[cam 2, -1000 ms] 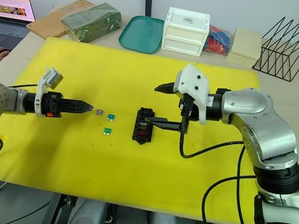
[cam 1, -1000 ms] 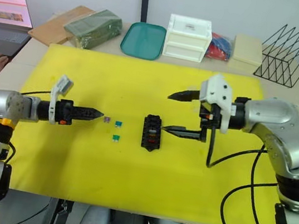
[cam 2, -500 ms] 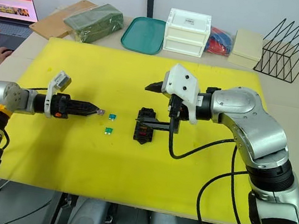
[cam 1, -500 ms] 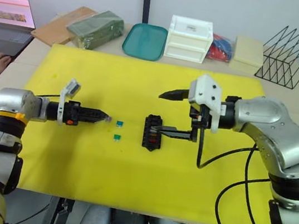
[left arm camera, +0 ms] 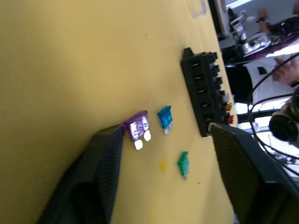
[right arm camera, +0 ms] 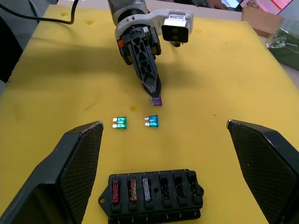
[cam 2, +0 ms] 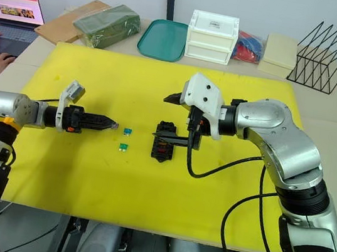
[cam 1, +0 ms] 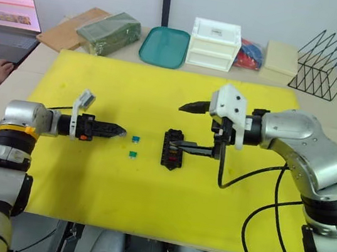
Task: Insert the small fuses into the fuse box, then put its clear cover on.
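The purple fuse (right arm camera: 156,101) is still on the mat, not yet pinched in the outstretched left hand (cam 2: 113,123); right hand (cam 2: 165,116) gapes wide

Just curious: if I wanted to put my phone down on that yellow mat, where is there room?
The near half of the yellow mat is bare. It is crowded mid-mat: fuse box, purple fuse, teal fuse, green fuse, left gripper, right gripper.
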`<action>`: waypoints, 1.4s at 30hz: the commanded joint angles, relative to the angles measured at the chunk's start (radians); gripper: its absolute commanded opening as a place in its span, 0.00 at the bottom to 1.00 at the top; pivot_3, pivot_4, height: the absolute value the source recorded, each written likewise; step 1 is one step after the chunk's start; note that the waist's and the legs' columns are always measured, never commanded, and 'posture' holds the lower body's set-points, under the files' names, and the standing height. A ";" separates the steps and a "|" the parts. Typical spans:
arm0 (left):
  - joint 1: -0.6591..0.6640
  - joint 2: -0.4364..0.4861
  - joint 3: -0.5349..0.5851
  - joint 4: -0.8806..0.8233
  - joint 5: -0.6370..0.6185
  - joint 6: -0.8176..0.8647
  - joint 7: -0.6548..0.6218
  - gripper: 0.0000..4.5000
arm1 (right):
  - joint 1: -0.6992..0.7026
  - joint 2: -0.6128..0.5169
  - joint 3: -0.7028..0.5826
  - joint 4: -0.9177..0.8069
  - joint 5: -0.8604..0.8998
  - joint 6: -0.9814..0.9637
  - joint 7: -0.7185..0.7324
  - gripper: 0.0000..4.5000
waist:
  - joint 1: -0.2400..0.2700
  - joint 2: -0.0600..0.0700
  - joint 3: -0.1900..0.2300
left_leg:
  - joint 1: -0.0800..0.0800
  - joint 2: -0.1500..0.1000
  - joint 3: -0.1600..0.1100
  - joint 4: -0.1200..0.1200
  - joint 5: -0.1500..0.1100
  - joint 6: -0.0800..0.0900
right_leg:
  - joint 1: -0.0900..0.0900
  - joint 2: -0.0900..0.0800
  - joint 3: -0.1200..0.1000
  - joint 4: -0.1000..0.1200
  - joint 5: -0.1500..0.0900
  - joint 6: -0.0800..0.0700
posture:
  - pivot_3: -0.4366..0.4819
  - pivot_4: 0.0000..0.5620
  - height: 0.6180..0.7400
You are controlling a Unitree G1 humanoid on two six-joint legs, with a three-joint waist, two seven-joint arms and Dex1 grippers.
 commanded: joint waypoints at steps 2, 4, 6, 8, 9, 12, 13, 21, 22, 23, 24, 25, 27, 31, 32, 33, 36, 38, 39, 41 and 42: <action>-0.002 -0.012 -0.022 0.005 0.028 -0.014 -0.002 0.30 | -0.022 0.002 -0.007 -0.030 -0.006 -0.011 -0.004 1.00 | -0.001 0.000 0.000 | 0.000 0.000 0.000 0.000 0.000 0.000 | 0.000 0.000 0.000 0.000 0.000 0.000 | 0.48 0.27 1.00; 0.006 -0.012 -0.029 0.002 0.042 -0.028 -0.001 0.15 | -0.024 0.002 -0.005 -0.026 -0.007 -0.013 -0.003 1.00 | -0.001 0.000 0.000 | 0.000 0.000 0.000 0.000 0.000 0.000 | 0.000 0.000 0.000 0.000 0.000 0.000 | 0.48 0.27 1.00; 0.014 -0.014 -0.030 0.005 0.056 -0.048 0.004 0.01 | -0.025 0.002 -0.002 -0.023 -0.012 -0.018 0.000 1.00 | -0.001 0.000 0.000 | 0.000 0.000 0.000 0.000 0.000 0.000 | 0.000 0.000 0.000 0.000 0.000 0.000 | 0.48 0.27 1.00; 0.016 -0.015 -0.027 0.012 0.064 -0.062 0.009 0.01 | -0.026 0.001 0.000 -0.020 -0.016 -0.022 0.002 1.00 | -0.002 0.000 0.000 | 0.000 0.000 0.000 0.000 0.000 0.000 | 0.000 0.000 0.000 0.000 0.000 0.000 | 0.48 0.27 1.00; 0.016 -0.016 -0.026 0.016 0.067 -0.067 0.010 0.01 | -0.027 0.001 0.001 -0.019 -0.017 -0.023 0.003 1.00 | -0.002 0.000 0.000 | 0.000 0.000 0.000 0.000 0.000 0.000 | 0.000 0.000 0.000 0.001 0.000 0.000 | 0.48 0.27 1.00; 0.017 -0.014 -0.022 0.013 0.076 -0.085 0.013 0.01 | -0.029 0.000 0.004 -0.012 -0.021 -0.029 0.007 1.00 | -0.002 0.000 0.000 | 0.001 0.000 0.000 0.000 0.000 0.000 | 0.000 0.000 0.000 0.001 0.000 0.000 | 0.48 0.27 1.00; 0.021 -0.012 -0.006 -0.009 0.070 -0.106 0.017 0.01 | -0.029 -0.002 0.005 -0.011 -0.021 -0.029 0.010 1.00 | -0.002 0.000 0.000 | 0.001 0.000 0.000 0.000 0.000 0.000 | 0.000 0.000 0.000 0.001 0.000 0.000 | 0.48 0.27 1.00; 0.130 -0.004 0.150 -0.393 -0.043 -0.335 -0.008 0.01 | -0.100 0.020 -0.015 0.005 0.068 0.221 -0.050 1.00 | -0.003 0.000 0.000 | -0.001 0.001 0.000 0.000 0.000 0.000 | -0.002 -0.001 0.000 0.001 0.000 0.000 | 0.48 0.27 1.00; 0.142 -0.003 0.160 -0.444 -0.060 -0.336 -0.007 0.01 | -0.111 0.021 -0.014 0.006 0.079 0.255 -0.056 1.00 | -0.003 0.000 0.000 | -0.001 0.002 0.000 0.000 0.000 0.000 | -0.002 -0.001 0.001 0.001 0.000 0.000 | 0.48 0.27 1.00; 0.152 0.001 0.163 -0.491 -0.076 -0.322 -0.006 0.01 | -0.124 0.025 -0.016 0.008 0.091 0.288 -0.065 1.00 | -0.002 0.000 0.000 | -0.002 0.002 0.000 0.000 0.000 0.000 | -0.003 -0.001 0.001 0.001 0.000 0.000 | 0.48 0.27 1.00; 0.168 0.005 0.161 -0.563 -0.092 -0.331 -0.014 0.01 | -0.147 0.034 -0.016 0.015 0.109 0.340 -0.075 1.00 | -0.002 0.000 0.000 | -0.002 0.002 0.000 0.000 0.000 0.000 | -0.003 -0.002 0.001 0.001 0.000 0.000 | 0.48 0.27 1.00; 0.178 0.006 0.155 -0.626 -0.105 -0.335 -0.015 0.01 | -0.168 0.046 -0.021 0.023 0.128 0.386 -0.087 1.00 | -0.006 0.000 0.000 | -0.002 0.002 0.000 0.000 0.000 0.000 | -0.003 -0.002 0.001 0.001 0.000 0.000 | 0.48 0.27 1.00; 0.190 0.008 0.141 -0.724 -0.129 -0.328 -0.012 0.01 | -0.211 0.080 -0.041 0.045 0.172 0.485 -0.111 1.00 | -0.006 0.000 0.000 | -0.001 0.002 0.000 0.000 0.000 0.000 | -0.004 -0.002 0.002 0.002 0.000 0.000 | 0.48 0.27 1.00; 0.197 0.001 0.111 -0.827 -0.144 -0.343 0.003 0.01 | -0.252 0.106 -0.054 0.054 0.214 0.556 -0.129 1.00 | -0.005 0.000 0.000 | -0.001 0.001 0.000 0.000 0.000 0.000 | -0.003 -0.001 0.002 0.002 0.000 0.000 | 0.48 0.27 1.00; 0.195 -0.003 0.102 -0.838 -0.140 -0.354 0.006 0.01 | -0.257 0.109 -0.055 0.056 0.221 0.565 -0.131 1.00 | -0.004 0.000 0.000 | -0.001 0.001 0.000 0.000 0.000 0.000 | -0.003 -0.001 0.002 0.002 0.000 0.000 | 0.48 0.27 1.00; 0.185 -0.017 0.093 -0.849 -0.140 -0.360 0.018 0.01 | -0.261 0.108 -0.053 0.055 0.229 0.577 -0.131 1.00 | -0.004 0.000 0.000 | -0.001 0.001 0.000 0.000 0.000 0.000 | -0.003 -0.001 0.002 0.002 0.000 0.000 | 0.48 0.27 1.00; 0.168 -0.035 0.074 -0.850 -0.134 -0.380 0.032 0.00 | -0.267 0.107 -0.048 0.049 0.245 0.599 -0.134 0.80 | -0.004 0.000 0.000 | -0.002 0.001 0.000 0.000 0.000 0.000 | -0.003 -0.001 0.002 0.001 0.000 0.000 | 0.48 0.27 1.00; 0.167 -0.036 0.067 -0.843 -0.133 -0.389 0.033 0.00 | -0.269 0.112 -0.054 0.036 0.263 0.613 -0.139 0.66 | -0.005 0.000 0.000 | -0.002 0.001 0.000 0.000 0.000 0.000 | -0.003 0.000 0.002 0.001 0.000 0.000 | 0.48 0.27 1.00; 0.166 -0.037 0.065 -0.841 -0.134 -0.391 0.035 0.00 | -0.270 0.115 -0.057 0.030 0.273 0.620 -0.142 0.66 | -0.007 0.000 0.000 | -0.002 0.001 0.000 0.000 0.000 0.000 | -0.003 0.000 0.002 0.001 0.000 0.000 | 0.48 0.27 1.00; 0.164 -0.040 0.062 -0.841 -0.137 -0.397 0.036 0.00 | -0.270 0.121 -0.054 0.026 0.281 0.631 -0.153 0.66 | -0.009 0.000 0.000 | -0.001 0.001 0.000 0.000 0.000 0.000 | -0.003 0.000 0.002 0.002 0.000 0.000 | 0.48 0.27 1.00; 0.163 -0.042 0.060 -0.841 -0.137 -0.400 0.039 0.00 | -0.270 0.123 -0.053 0.027 0.285 0.636 -0.158 0.66 | -0.009 0.000 0.000 | -0.001 0.001 0.000 0.000 0.000 0.000 | -0.003 0.001 0.002 0.002 0.000 0.000 | 0.48 0.27 1.00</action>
